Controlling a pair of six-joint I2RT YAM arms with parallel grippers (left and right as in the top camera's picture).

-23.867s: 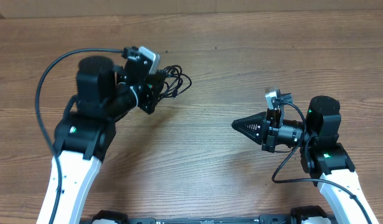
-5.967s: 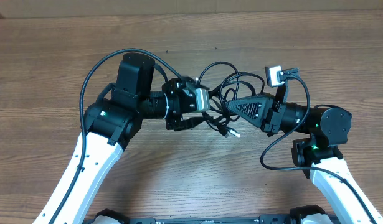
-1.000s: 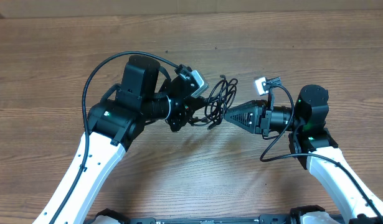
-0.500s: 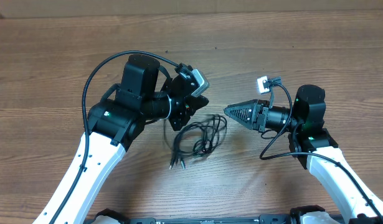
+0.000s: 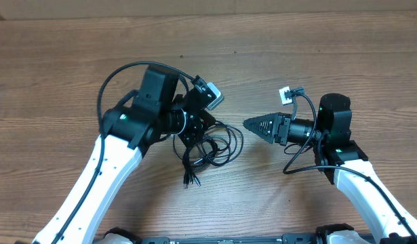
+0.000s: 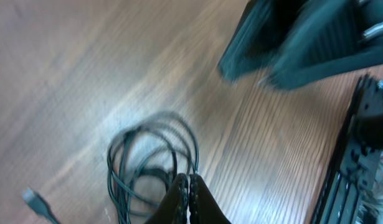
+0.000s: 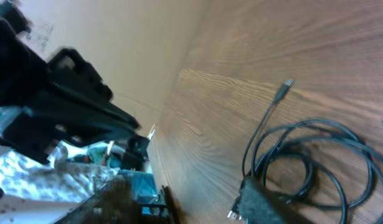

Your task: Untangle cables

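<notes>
The cables (image 5: 218, 146) are a loose coil of thin black cord lying on the wooden table (image 5: 316, 54), with plug ends (image 5: 188, 181) trailing toward the front. My left gripper (image 5: 194, 134) sits over the coil's left side. In the left wrist view its jaws (image 6: 189, 179) are pressed together, with a strand of the cables (image 6: 147, 155) running into their tips. My right gripper (image 5: 247, 123) points left, just right of the coil and apart from it. In the right wrist view it (image 7: 185, 208) is open and holds nothing, with the cables (image 7: 316, 155) and one plug (image 7: 284, 87) beyond.
A thick black arm wire (image 5: 120, 74) arcs over my left arm. The right arm's own wire (image 5: 296, 159) loops below its wrist. A pale strip (image 5: 208, 7) borders the table's far edge.
My right gripper has opened and let go of the cables. The bundle dropped from mid-air onto the table. My left gripper has come down over it.
</notes>
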